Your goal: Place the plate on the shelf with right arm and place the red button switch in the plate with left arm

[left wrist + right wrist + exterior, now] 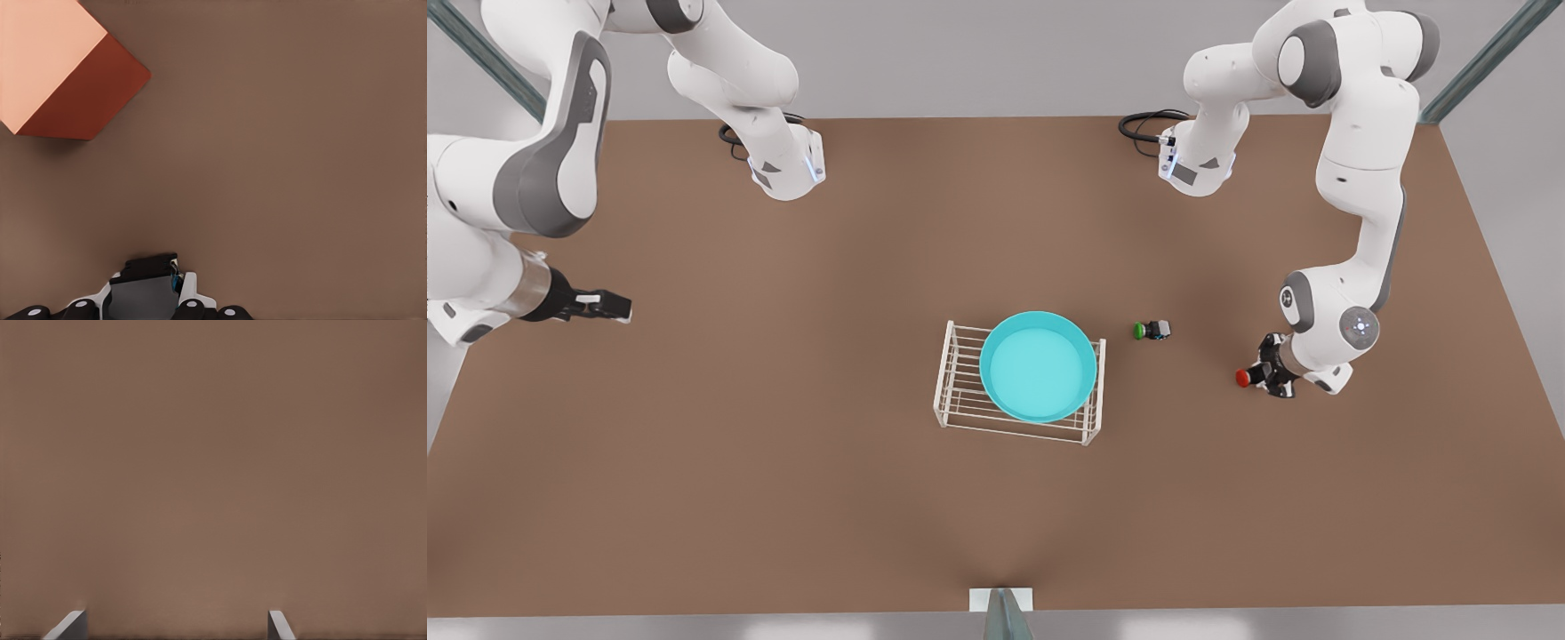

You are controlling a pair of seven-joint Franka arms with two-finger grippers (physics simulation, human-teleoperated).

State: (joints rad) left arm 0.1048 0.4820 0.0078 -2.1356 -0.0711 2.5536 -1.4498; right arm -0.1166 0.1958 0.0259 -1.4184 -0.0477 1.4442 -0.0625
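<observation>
Two white Franka arms work over one matte brown tabletop (783, 498). At the front view's left, the right gripper (624, 308) hangs over bare table at 9 o'clock from the shelf, well apart from it. In the right wrist view its two grey wedge-shaped fingertips (70, 627) stand spread, with nothing between them.

Near the table's middle stands the one shelf (960, 391), a rectangular white wire rack with a top of thin parallel rods and short legs. The one plate (1039, 366), a round, smooth turquoise dish with a raised rim, lies on top of the shelf toward its 3 o'clock end.

There are two small push-button switches. The green-capped switch (1152, 331), on a black blocky body, lies on the table at 2 o'clock from the plate. The red button switch (1243, 378) sits at 4 o'clock from the green one, pinched by its black body in the left gripper (1261, 377); whether it touches the table I cannot tell. The left wrist view shows the black block clamped between the white fingers (189, 290), and one smooth orange cube (63, 67) on the table nearby.
</observation>
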